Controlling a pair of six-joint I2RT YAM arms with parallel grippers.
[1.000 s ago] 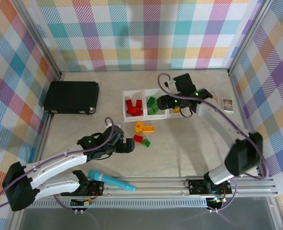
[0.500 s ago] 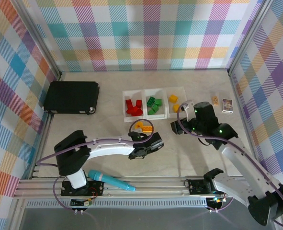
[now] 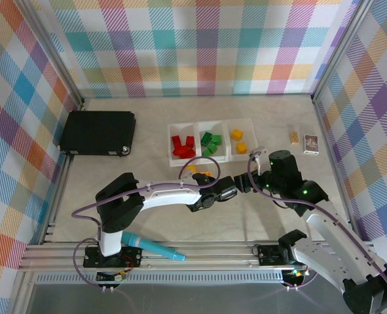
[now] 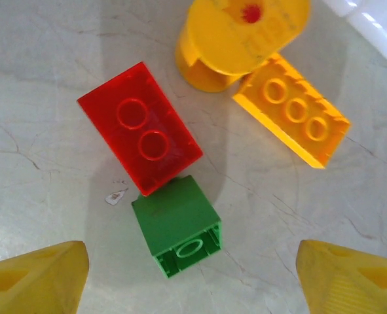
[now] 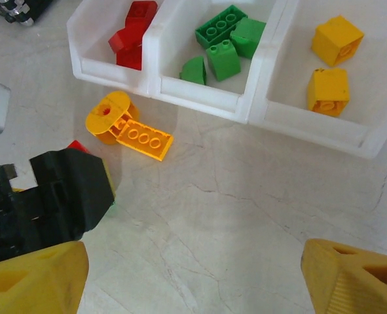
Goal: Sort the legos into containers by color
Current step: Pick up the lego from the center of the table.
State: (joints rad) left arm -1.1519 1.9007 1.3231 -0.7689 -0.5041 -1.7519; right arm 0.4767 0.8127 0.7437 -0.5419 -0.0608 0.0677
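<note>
The green lego (image 4: 177,232), on its side, lies on the marbled worktop (image 4: 49,65) touching the glossy red lego (image 4: 139,145), with a round yellow piece (image 4: 236,36) and a flat plate (image 4: 291,121) nearer the white bins (image 5: 200,98). Our left jaws stand spread either side of it, pinching nothing; the right jaws gape empty too. Closing here, we judge, could snag the red lego or squirt the slick green one free.

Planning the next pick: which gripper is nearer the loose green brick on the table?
Left. The left gripper hangs right above the green brick, jaws apart on either side of it. The right gripper sits off to its right, over bare table.
</note>
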